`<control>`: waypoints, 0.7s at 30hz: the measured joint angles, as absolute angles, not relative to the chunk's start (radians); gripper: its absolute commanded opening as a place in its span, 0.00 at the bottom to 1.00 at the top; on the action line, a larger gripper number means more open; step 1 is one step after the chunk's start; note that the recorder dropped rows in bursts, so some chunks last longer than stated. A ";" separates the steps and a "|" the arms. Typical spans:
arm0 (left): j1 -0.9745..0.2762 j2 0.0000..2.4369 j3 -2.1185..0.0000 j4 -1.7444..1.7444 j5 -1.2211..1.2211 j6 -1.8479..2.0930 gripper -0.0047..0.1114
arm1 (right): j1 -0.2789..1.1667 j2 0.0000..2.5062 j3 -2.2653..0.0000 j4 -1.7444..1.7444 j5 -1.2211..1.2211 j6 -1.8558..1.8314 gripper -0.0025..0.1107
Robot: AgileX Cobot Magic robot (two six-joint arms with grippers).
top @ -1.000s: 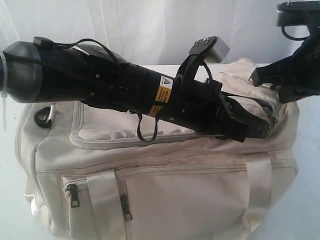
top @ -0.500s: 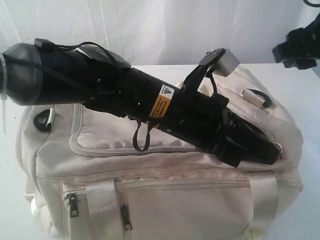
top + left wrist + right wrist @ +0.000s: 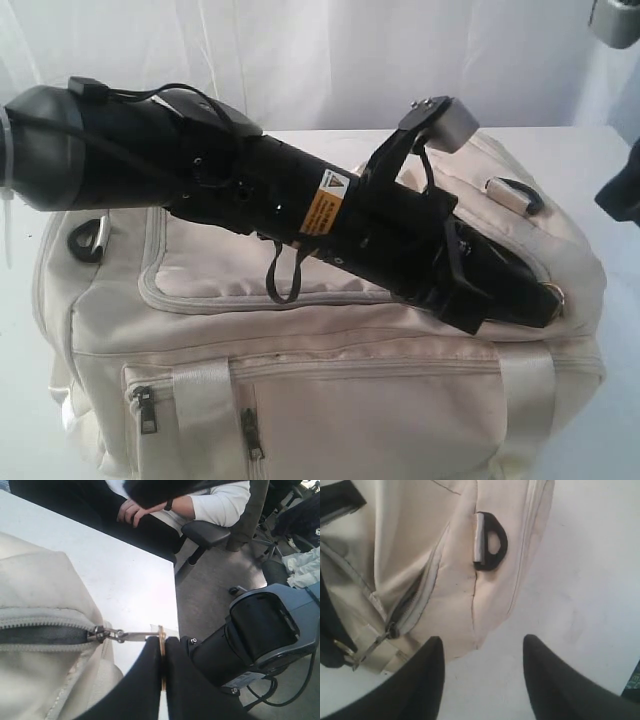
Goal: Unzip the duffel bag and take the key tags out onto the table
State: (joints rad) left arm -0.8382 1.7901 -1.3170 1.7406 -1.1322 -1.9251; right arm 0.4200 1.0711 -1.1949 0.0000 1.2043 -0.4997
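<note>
Duffel bag (image 3: pixel 330 390) sits on white table (image 3: pixel 590 160), front pockets (image 3: pixel 380 420) zipped. At bag's right end your L gripper (image 3: pixel 162 652) pinches ring of zip pull (image 3: pixel 134 636), fingers pressed together on it. R gripper (image 3: pixel 482 647) hangs over table just past that end, fingers spread wide.
</note>
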 measured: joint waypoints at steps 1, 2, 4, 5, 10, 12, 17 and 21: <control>-0.838 1.790 -1.317 1.741 -1.132 -1.920 0.08 | 0.423 1.061 -1.195 0.008 1.209 -0.512 0.48; -0.838 1.790 -1.317 1.741 -1.132 -1.916 0.08 | 0.429 1.048 -1.191 0.019 1.209 -0.525 0.50; -0.838 1.790 -1.317 1.741 -1.129 -1.905 0.08 | 0.441 1.022 -1.175 0.070 1.215 -0.555 0.53; -0.838 1.790 -1.317 1.741 -1.125 -1.901 0.08 | 0.449 1.010 -1.163 0.101 1.216 -0.569 0.54; -0.838 1.790 -1.317 1.741 -1.097 -1.890 0.08 | 0.478 0.989 -1.078 0.184 1.220 -0.613 0.54; -0.838 1.790 -1.317 1.742 -1.090 -1.874 0.08 | 0.480 0.989 -1.040 0.157 1.220 -0.614 0.53; -0.838 1.790 -1.317 1.744 -1.088 -1.837 0.09 | 0.480 0.989 -0.955 0.133 1.216 -0.619 0.49; -0.841 1.790 -1.317 1.744 -1.084 -1.812 0.19 | 0.480 0.989 -0.924 0.133 1.163 -0.631 0.48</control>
State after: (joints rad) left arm -0.8405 1.7901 -1.3170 1.7443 -1.0842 -1.8125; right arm 0.4798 0.9893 -0.9236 0.1335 1.1627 -0.6307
